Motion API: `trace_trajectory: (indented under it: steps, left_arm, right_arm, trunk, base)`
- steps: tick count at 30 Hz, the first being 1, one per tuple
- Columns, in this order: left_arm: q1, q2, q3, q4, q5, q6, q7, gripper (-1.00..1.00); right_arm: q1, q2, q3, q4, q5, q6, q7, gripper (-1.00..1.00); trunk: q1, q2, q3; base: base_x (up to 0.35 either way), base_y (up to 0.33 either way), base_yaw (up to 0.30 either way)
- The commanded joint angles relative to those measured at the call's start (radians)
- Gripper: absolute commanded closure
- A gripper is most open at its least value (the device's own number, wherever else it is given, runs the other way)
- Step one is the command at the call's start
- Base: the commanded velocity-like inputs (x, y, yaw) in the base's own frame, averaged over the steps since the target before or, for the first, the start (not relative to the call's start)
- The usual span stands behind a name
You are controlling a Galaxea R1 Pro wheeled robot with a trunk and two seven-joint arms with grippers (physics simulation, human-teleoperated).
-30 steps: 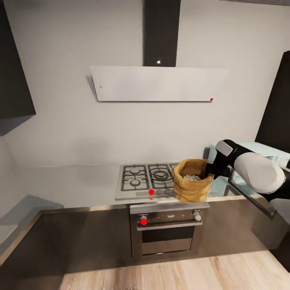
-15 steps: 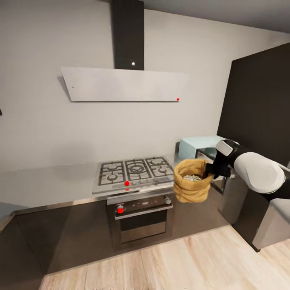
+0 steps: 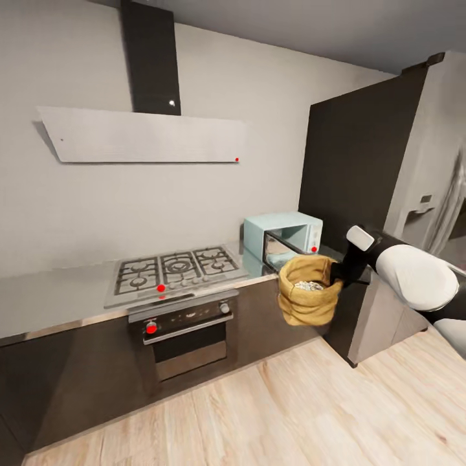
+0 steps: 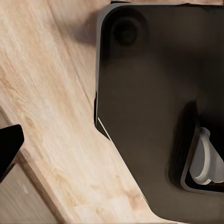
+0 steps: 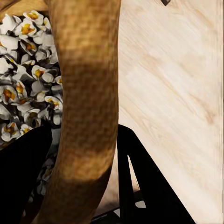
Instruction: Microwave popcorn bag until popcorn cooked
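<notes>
Right now the right gripper (image 3: 338, 275) is closed on the rolled rim of the popcorn bag (image 3: 306, 299), one dark finger inside the sack and one outside, as the right wrist view shows with the fingers (image 5: 149, 186) pinching the tan rim (image 5: 86, 107). Bag hangs in the air, off the countertop (image 3: 58, 294), just in front of the counter's right end and the microwave (image 3: 283, 238), over the wood floor (image 3: 278, 414). Microwave sits at the right end corner of the countertop, door swung open toward the bag, red light on its panel. Left of it along the counter: steel gas hob (image 3: 173, 268) with a red dot at its front edge, oven (image 3: 188, 336) below with a red knob, white extractor hood (image 3: 145, 134) on the wall above with a dark chimney. The fridge's tall dark side (image 3: 359, 181) stands just right of the microwave, close to the arm; its steel front (image 3: 433, 194) further right. Inside the bag: popcorn (image 5: 25, 70), white puffs with yellow-orange centres, filling it below the rim. No readable writing anywhere. Left wrist view looks down at floorboards and a dark robot base panel (image 4: 149, 107); only one dark fingertip corner shows, so I cannot tell the left gripper's state.
</notes>
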Motion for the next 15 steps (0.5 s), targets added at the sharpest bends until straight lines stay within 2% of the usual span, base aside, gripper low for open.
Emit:
trace_trajectory:
  steps: [1,5,8,12,15]
  left_arm:
    - [0.000,0.000,0.006,-0.001,0.000,0.001,0.002,-1.00]
    - [0.000,0.000,0.006,-0.001,0.000,0.001,0.002,-1.00]
    - [0.000,0.000,0.006,-0.001,0.000,0.001,0.001,-1.00]
    - [0.001,0.000,0.006,-0.001,0.000,0.001,0.001,-1.00]
    - [0.000,0.000,0.006,-0.001,0.000,0.002,0.001,-1.00]
  right_arm:
    - [0.000,0.000,-0.009,0.000,0.001,0.002,-0.007,1.00]
    - [0.000,0.000,-0.009,0.000,0.001,0.002,-0.007,1.00]
    - [0.000,0.000,-0.009,0.000,0.001,0.002,-0.007,1.00]
    - [0.000,0.000,-0.009,0.000,0.001,0.002,-0.007,1.00]
    - [0.000,0.000,-0.009,0.000,0.001,0.002,-0.007,1.00]
  trunk:
    - [0.000,-0.001,0.000]
    - [0.000,-0.001,0.000]
    - [0.000,-0.001,0.000]
    - [0.000,-0.001,0.000]
    - [0.000,-0.001,0.000]
  base:
    - [-0.264,-0.237,-0.298]
    - [-0.254,-0.225,-0.298]
    - [-0.180,-0.083,-0.298]
    - [-0.048,-0.014,-0.298]
    - [0.080,-0.055,-0.298]
